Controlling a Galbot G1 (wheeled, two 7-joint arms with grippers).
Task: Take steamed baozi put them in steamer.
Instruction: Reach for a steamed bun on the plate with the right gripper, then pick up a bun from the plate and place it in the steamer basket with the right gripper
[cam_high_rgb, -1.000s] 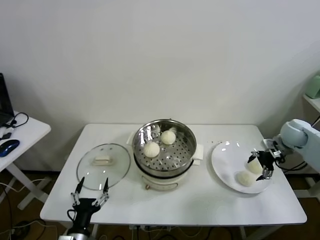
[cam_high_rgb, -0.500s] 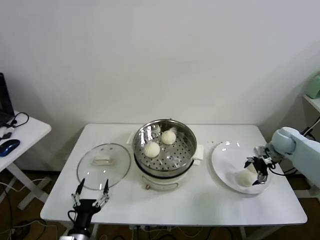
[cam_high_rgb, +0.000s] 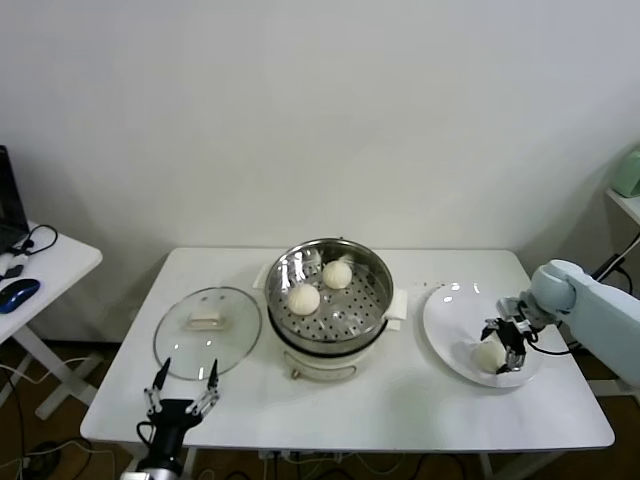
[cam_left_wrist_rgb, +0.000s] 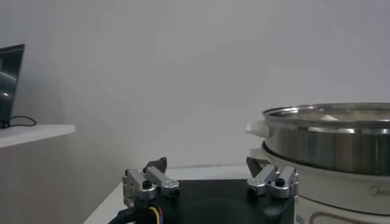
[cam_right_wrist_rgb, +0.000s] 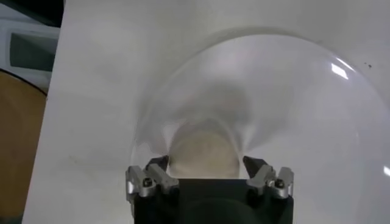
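The right hand is lowered over the white plate, its fingers spread around a steamed baozi so it can be gripped. Two buns are seen in the steamer. The left hand, spread, is parked by the counter's front edge.

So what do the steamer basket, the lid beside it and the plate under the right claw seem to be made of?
Steamer basket: polished metal, likely stainless steel, with mirror reflections and a perforated floor.
Lid: clear glass, since the table shows through it, with a metal-looking rim.
Plate: glossy white, probably ceramic, possibly melamine; highlights on its rim.
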